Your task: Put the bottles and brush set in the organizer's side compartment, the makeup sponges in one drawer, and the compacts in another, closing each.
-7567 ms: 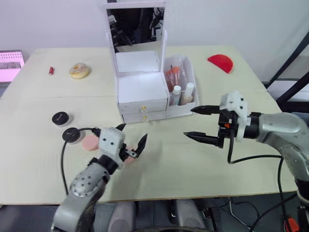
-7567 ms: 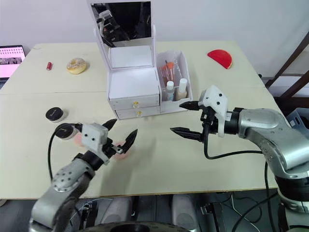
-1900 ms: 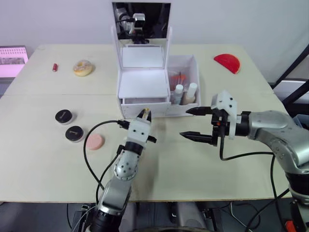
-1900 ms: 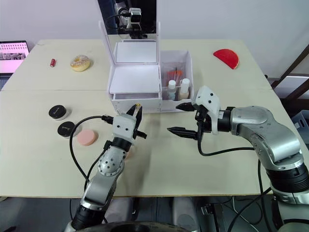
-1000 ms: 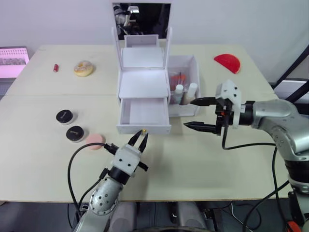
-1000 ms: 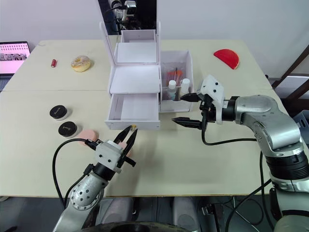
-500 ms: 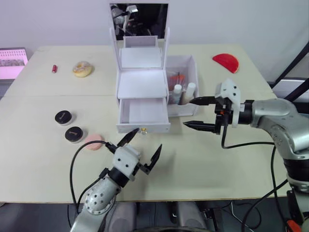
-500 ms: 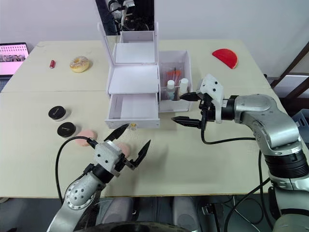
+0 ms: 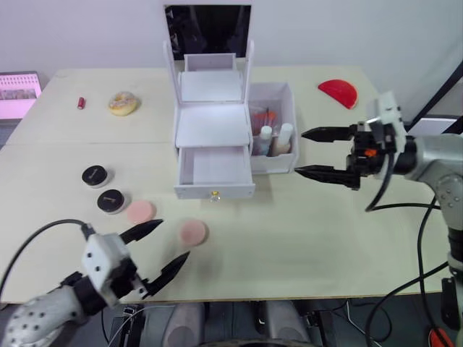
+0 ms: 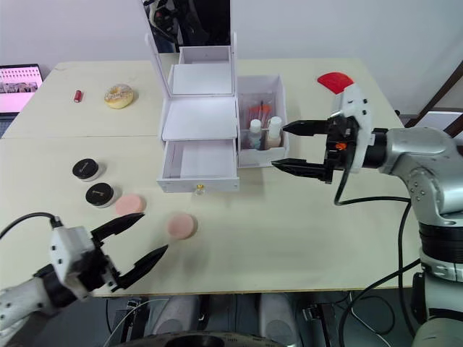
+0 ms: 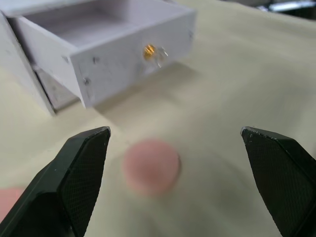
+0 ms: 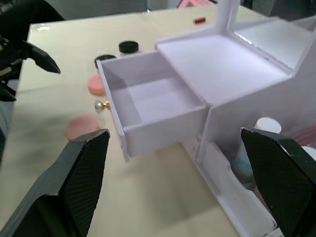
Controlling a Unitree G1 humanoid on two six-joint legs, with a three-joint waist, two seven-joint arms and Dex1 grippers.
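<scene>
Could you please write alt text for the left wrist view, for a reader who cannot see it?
The left gripper hangs open over the table, its jaws spread wide above a round pink makeup sponge. Behind the sponge, the white organizer's drawer stands pulled open and empty, with a small gold knob on its front.

Place: a robot test room or lab, staged as a vanity | Evidence: plain pale table (image 9: 304, 238) against a bare white wall (image 9: 347, 29) | white makeup organizer (image 9: 214, 137) with mirror, set among stray props: toy donut (image 9: 120, 103), red slice (image 9: 338, 92) | monitor (image 9: 17, 87) glowing at the table's edge | loose cables
</scene>
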